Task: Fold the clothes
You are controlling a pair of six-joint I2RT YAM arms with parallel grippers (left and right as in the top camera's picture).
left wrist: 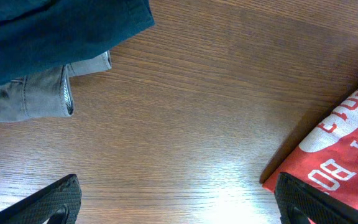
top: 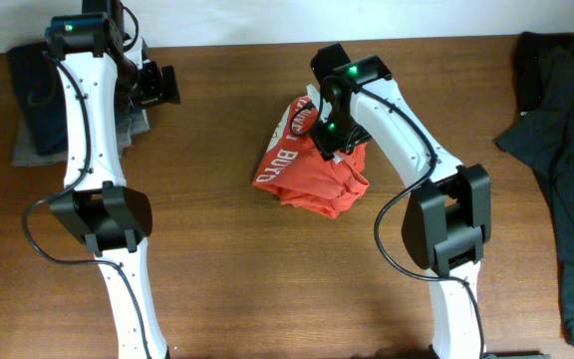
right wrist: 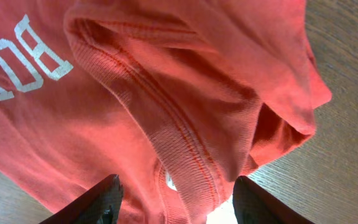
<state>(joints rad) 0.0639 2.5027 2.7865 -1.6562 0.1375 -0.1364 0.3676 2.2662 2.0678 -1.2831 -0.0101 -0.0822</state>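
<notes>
The clothes in hand are a red-orange T-shirt (top: 307, 181) with white lettering, lying crumpled near the middle of the wooden table. My right gripper (top: 325, 140) hovers above its upper part. In the right wrist view the T-shirt (right wrist: 166, 81) fills the frame, and its ribbed collar (right wrist: 185, 149) runs between my right gripper's (right wrist: 178, 205) parted fingers, with a thin gap by the right finger. My left gripper (top: 167, 88) hovers open at the back left over bare wood. In its own view the left gripper (left wrist: 179, 208) holds nothing, and the T-shirt's (left wrist: 340, 143) lettered edge lies by its right finger.
A pile of dark blue and grey clothes (top: 33, 110) lies at the back left corner, seen up close as blue fabric (left wrist: 48, 31) over grey denim (left wrist: 23, 99). A dark garment (top: 566, 150) sprawls along the right edge. Both arm bases stand near the front.
</notes>
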